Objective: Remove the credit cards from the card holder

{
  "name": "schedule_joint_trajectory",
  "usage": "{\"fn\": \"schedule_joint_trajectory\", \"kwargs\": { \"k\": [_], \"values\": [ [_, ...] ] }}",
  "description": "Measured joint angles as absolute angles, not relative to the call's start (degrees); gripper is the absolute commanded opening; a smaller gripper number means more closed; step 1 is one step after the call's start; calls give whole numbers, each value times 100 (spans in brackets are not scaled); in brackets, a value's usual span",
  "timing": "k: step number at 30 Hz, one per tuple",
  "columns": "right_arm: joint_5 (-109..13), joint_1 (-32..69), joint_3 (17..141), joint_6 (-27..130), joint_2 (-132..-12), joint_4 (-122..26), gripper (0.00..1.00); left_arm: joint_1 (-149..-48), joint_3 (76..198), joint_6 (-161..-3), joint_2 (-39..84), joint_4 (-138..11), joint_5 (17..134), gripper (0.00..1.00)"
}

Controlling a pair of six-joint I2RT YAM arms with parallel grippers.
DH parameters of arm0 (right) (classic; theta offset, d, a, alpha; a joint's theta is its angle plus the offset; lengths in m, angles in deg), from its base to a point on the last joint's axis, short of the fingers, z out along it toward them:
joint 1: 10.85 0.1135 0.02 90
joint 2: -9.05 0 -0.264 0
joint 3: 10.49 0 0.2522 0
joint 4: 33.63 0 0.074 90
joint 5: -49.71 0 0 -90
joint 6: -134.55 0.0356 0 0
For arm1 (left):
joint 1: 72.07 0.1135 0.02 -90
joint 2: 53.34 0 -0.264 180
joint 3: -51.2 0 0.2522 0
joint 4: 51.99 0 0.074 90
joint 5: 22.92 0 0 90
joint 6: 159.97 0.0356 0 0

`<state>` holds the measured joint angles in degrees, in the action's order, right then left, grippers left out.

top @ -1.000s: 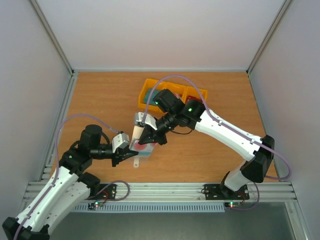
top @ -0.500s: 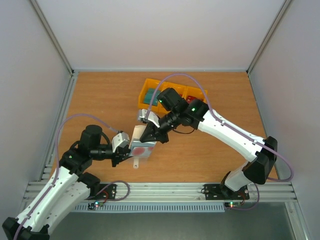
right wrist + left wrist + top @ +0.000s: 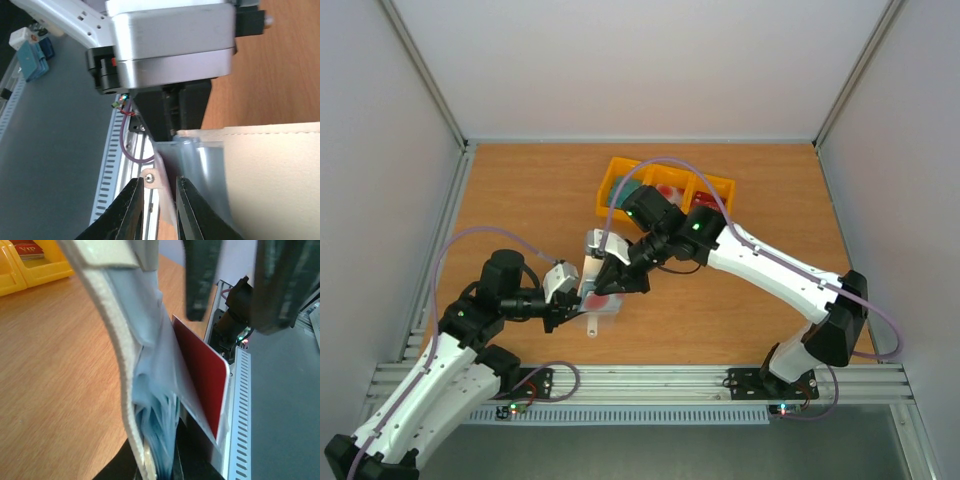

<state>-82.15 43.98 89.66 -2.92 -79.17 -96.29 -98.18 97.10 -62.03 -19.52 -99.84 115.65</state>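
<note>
Both arms meet over the near middle of the wooden table [image 3: 520,200], and I see the card holder [image 3: 590,282] lifted between them, standing on edge. My left gripper [image 3: 564,306] is clamped on the holder's lower end; from the left wrist its cream cover and grey-blue inner pockets run straight down into the jaws. A dark red card [image 3: 202,385] sticks out of those pockets on the side away from the cream cover, one corner well clear of the sleeve. My right gripper [image 3: 610,278] comes in from above, tilted toward the left arm. Its jaws stand a little apart, and from the right wrist the two fingertips [image 3: 134,207] straddle a thin pale flap at the holder's edge; I see no pinch on it. From the left wrist the same fingers hang just above the card's top corner without touching it. Well behind the arms sits the yellow tray [image 3: 616,168], with a teal card [image 3: 623,192] in its left compartment, a pinkish red-and-white card [image 3: 670,189] in the middle one and another dark red card [image 3: 708,195] in the right one.
</note>
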Motion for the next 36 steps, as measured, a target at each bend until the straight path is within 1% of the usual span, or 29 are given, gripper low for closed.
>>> {"fn": "schedule_joint_trajectory", "kwargs": {
  "k": [8,15,24,26,29,36],
  "values": [
    [-8226,4411,9167,-324,-8267,-9632,21,-9818,9710,-6170,-1952,-10036,11563,0],
    [-8570,4490,9228,-521,-8335,-9686,12,-9820,9710,-6227,-1952,-10036,11563,0],
    [-8594,4505,9250,-593,-8378,-9747,13,-9820,9710,-6259,-1952,-10036,11565,0],
    [-8552,4505,9270,-591,-8405,-9750,10,-9820,9710,-6268,-1952,-10036,11565,0],
    [-8484,4507,9290,-580,-8433,-9754,2,-9820,9710,-6268,-1952,-10036,11565,0],
    [-8414,4507,9298,-569,-8429,-9747,1,-9820,9710,-6198,-1952,-10040,11570,0]
  ]
}}
